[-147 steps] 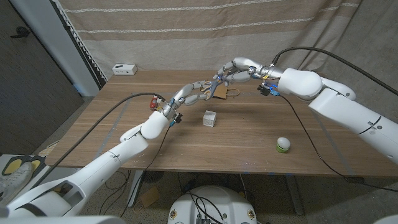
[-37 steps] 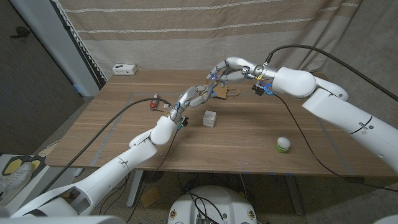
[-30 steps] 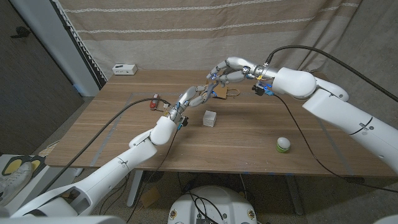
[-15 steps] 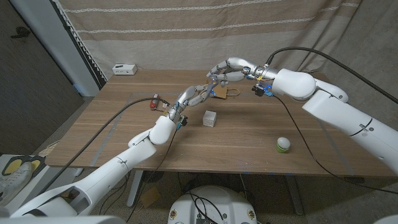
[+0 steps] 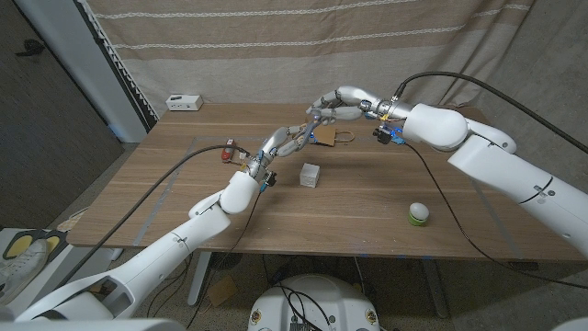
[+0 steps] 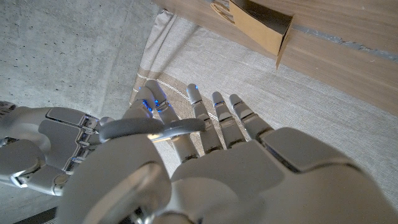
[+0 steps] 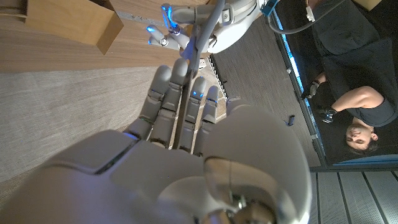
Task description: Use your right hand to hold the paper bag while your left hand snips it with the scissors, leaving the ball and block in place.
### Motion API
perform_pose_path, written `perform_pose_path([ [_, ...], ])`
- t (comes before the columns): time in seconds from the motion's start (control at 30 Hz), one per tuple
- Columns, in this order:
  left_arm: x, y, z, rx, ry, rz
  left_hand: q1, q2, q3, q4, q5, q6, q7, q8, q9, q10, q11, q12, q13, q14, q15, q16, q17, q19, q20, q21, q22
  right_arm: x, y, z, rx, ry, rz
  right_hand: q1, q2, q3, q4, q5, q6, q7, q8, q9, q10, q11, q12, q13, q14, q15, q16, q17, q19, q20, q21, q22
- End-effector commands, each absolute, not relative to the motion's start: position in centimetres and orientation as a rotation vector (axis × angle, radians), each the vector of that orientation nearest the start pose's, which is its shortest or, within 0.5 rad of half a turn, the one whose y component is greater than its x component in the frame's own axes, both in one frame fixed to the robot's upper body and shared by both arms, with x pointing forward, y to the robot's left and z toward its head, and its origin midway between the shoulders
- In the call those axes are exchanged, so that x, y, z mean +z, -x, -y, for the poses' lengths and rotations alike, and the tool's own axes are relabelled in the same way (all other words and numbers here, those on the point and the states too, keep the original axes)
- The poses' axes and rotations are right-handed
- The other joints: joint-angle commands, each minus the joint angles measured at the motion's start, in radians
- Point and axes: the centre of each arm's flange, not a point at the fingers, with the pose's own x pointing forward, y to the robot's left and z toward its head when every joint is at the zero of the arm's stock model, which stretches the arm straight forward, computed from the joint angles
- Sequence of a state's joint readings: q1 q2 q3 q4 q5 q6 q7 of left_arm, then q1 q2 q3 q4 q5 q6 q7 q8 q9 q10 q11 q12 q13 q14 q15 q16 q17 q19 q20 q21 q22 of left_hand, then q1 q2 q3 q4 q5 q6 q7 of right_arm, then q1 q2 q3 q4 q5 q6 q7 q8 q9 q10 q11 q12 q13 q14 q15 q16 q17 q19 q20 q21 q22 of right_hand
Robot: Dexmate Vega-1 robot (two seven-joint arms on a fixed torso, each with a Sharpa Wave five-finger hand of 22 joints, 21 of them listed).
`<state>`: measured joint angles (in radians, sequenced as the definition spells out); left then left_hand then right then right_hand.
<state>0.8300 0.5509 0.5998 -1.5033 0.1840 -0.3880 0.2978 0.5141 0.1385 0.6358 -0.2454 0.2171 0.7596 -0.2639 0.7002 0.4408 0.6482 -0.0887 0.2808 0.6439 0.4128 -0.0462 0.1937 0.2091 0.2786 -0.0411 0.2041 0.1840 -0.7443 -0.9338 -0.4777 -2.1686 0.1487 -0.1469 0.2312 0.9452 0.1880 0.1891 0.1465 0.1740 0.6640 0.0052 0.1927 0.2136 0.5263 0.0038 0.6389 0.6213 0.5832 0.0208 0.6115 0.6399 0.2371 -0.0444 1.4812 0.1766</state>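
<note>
Since five seconds back the left hand point(image 5: 287, 140) has barely moved; right hand point(image 5: 329, 108) now poised just above it. Left fingers curled around the scissors point(image 6: 152, 128) handle; right-hand grasp unclear. Handover step. Next: right hand lets go of the scissors and draws back. Block point(image 5: 310, 175) near bag, ball point(image 5: 418, 213) well apart.

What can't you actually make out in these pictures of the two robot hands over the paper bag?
- Scissors: no blades are recognisable; the left hand curls round a grey loop in the left wrist view.
- Paper bag: small in the head view and partly covered by both hands; cut off at the edge in both wrist views.
</note>
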Motion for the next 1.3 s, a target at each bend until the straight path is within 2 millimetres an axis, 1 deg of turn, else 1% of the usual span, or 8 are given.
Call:
perform_pose_path([
  [0.03, -1.8, -58.7, -14.5, -0.215, -0.717, 0.978, -0.013, 0.004, 0.211, 0.189, -0.003, -0.063, 0.047, 0.174, -0.008, 0.143, -0.131, 0.0, 0.003, -0.006, -0.177, -0.003, 0.0, 0.004, -0.147, 0.007, 0.001, 11.0, -47.7, 16.4, 0.501, 0.96, 0.808, -0.032, -0.005, -0.008, -0.015, 0.005, -0.026, 0.0, 0.002, 0.003, -0.056, 0.016, -0.025, -0.008, -0.124, -0.132, -0.022, -0.004, -0.026, -0.071, -0.013, 0.001],
  [0.43, -1.8, -58.6, -14.2, -0.22, -0.721, 0.985, -0.037, 0.002, 0.239, 0.18, -0.005, -0.06, 0.048, 0.195, -0.025, 0.146, -0.131, 0.003, 0.0, -0.006, -0.177, -0.003, 0.0, 0.004, -0.147, 0.006, 0.001, 11.6, -47.6, 17.9, 0.458, 0.907, 0.824, -0.086, -0.029, -0.034, -0.036, 0.004, -0.093, 0.002, -0.004, 0.002, -0.128, 0.036, -0.069, -0.033, -0.201, -0.099, -0.045, -0.024, -0.086, -0.039, -0.057, -0.005],
  [0.67, -1.9, -58.6, -13.9, -0.223, -0.726, 0.985, -0.041, 0.001, 0.244, 0.178, -0.005, -0.06, 0.048, 0.198, -0.027, 0.146, -0.131, 0.003, -0.002, -0.007, -0.177, -0.003, -0.001, 0.005, -0.147, 0.006, 0.001, 11.6, -47.6, 18.5, 0.439, 0.889, 0.825, -0.108, -0.036, -0.047, -0.049, 0.004, -0.161, 0.005, -0.013, 0.002, -0.165, 0.034, -0.094, -0.05, -0.231, -0.078, -0.055, -0.04, -0.108, -0.025, -0.083, -0.007],
  [0.73, -1.9, -58.6, -13.8, -0.224, -0.727, 0.983, -0.042, 0.001, 0.248, 0.174, -0.006, -0.059, 0.048, 0.2, -0.032, 0.149, -0.132, 0.003, -0.004, -0.007, -0.177, -0.003, -0.001, 0.005, -0.147, 0.006, 0.001, 11.6, -47.6, 18.7, 0.436, 0.875, 0.824, -0.119, -0.035, -0.052, -0.058, 0.006, -0.223, 0.011, -0.021, 0.001, -0.19, 0.041, -0.11, -0.063, -0.239, -0.074, -0.058, -0.049, -0.115, -0.013, -0.095, -0.006],
  [0.77, -1.9, -58.6, -13.8, -0.223, -0.725, 0.983, -0.042, 0.0, 0.25, 0.173, -0.006, -0.059, 0.048, 0.201, -0.033, 0.149, -0.131, 0.004, -0.004, -0.007, -0.177, -0.003, -0.002, 0.005, -0.147, 0.006, 0.001, 11.5, -47.6, 18.7, 0.437, 0.871, 0.822, -0.124, -0.033, -0.053, -0.066, 0.008, -0.273, 0.01, -0.022, 0.0, -0.212, 0.032, -0.124, -0.073, -0.239, -0.074, -0.058, -0.057, -0.112, -0.011, -0.102, -0.006],
  [0.9, -2.0, -58.5, -13.8, -0.22, -0.726, 0.981, -0.046, -0.002, 0.258, 0.166, -0.005, -0.057, 0.048, 0.204, -0.044, 0.152, -0.131, 0.004, -0.006, -0.007, -0.177, -0.004, -0.002, 0.005, -0.146, 0.005, 0.0, 11.5, -47.7, 18.9, 0.436, 0.861, 0.822, -0.148, -0.03, -0.061, -0.077, 0.007, -0.402, 0.025, -0.024, -0.002, -0.234, 0.045, -0.144, -0.096, -0.252, -0.071, -0.061, -0.074, -0.112, -0.004, -0.121, -0.004],
  [1.03, -2.1, -58.3, -13.8, -0.219, -0.725, 0.98, -0.047, -0.002, 0.265, 0.16, -0.005, -0.052, 0.048, 0.209, -0.05, 0.154, -0.132, 0.002, -0.013, -0.007, -0.178, -0.004, -0.003, 0.006, -0.146, 0.005, 0.0, 11.4, -47.6, 19.1, 0.436, 0.852, 0.823, -0.161, -0.028, -0.064, -0.081, 0.007, -0.461, 0.027, -0.024, -0.002, -0.252, 0.049, -0.155, -0.107, -0.263, -0.068, -0.065, -0.082, -0.115, 0.0, -0.13, -0.004],
  [1.3, -2.2, -58.1, -13.7, -0.217, -0.726, 0.977, -0.053, -0.002, 0.274, 0.155, -0.008, -0.046, 0.049, 0.212, -0.063, 0.162, -0.132, 0.006, -0.016, -0.005, -0.177, -0.003, -0.003, 0.007, -0.145, 0.005, 0.0, 11.3, -47.4, 19.5, 0.431, 0.82, 0.828, -0.18, -0.029, -0.071, -0.082, 0.007, -0.494, 0.029, -0.014, -0.003, -0.276, 0.056, -0.17, -0.12, -0.289, -0.059, -0.075, -0.092, -0.124, 0.008, -0.142, -0.003],
])
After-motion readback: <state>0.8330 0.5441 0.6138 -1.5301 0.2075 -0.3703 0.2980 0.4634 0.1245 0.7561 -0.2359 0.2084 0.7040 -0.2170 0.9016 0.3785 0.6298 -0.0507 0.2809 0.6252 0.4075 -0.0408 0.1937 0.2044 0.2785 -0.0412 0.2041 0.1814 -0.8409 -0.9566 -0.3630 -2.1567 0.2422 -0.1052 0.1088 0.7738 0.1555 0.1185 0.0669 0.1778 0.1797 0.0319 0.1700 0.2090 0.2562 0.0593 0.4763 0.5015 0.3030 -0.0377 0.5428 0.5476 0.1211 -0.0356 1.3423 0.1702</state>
